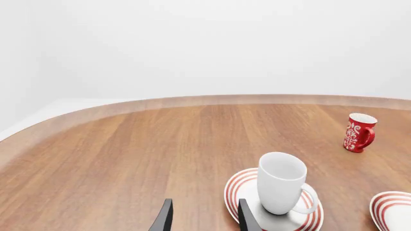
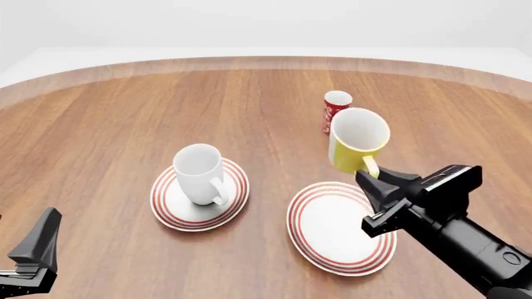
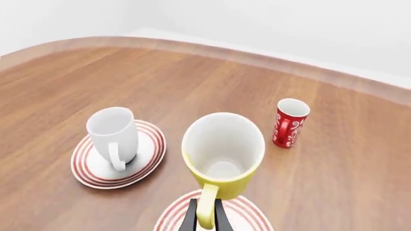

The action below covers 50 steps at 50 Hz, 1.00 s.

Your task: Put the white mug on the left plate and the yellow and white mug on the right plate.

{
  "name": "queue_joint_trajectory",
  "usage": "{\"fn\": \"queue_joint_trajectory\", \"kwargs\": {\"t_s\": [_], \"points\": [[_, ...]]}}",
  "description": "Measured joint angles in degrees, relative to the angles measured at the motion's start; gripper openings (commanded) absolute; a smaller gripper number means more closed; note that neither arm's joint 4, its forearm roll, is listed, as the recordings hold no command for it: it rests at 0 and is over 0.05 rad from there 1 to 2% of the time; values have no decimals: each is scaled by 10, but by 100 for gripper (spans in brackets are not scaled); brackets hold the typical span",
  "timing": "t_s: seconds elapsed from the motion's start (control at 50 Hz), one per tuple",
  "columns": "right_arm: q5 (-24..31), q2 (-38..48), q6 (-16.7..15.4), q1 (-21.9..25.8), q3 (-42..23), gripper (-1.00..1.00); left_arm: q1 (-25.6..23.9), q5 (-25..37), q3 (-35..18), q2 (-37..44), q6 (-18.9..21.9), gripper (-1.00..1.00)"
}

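Right end effector [image 2: 372,176], right of centre in the front view: pressed together on the handle of the yellow and white mug [image 2: 359,140], pinching it. Carried clear of the worktop [image 2: 99,124], mouth tipped toward the camera, probably because a handle grip lets the body hang off one side. Hanging just above the upper edge of the right plate [image 2: 339,228], which lies bare below, lower centre-right of the frame. Judged: still to be lowered onto the plate's middle and released.

Left end effector [image 1: 202,217], bottom centre of the left wrist view: fingers spread, pinching nothing. Parked low at the front view's lower left corner, well apart from the crockery, likely withdrawn to leave room.

White mug [image 2: 199,173]: upright on the left plate [image 2: 163,204], centre-left in the front view, handle turned toward the lower right. That half of the job looks finished.

Red cup [image 2: 335,109]: upright on the bare wood at upper centre-right, just behind the lifted mug, off either plate and no part of the task.
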Motion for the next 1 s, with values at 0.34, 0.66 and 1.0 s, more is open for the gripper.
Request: {"fn": "queue_joint_trajectory", "kwargs": {"t_s": [0.34,0.66,1.0], "points": [[61,-101,2,-17,55,-100,0,0,0,0,0,100],[114,-177,9,-24,93,-100,0,0,0,0,0,100],[132,-206,21,-21,123,-100,0,0,0,0,0,100]]}}
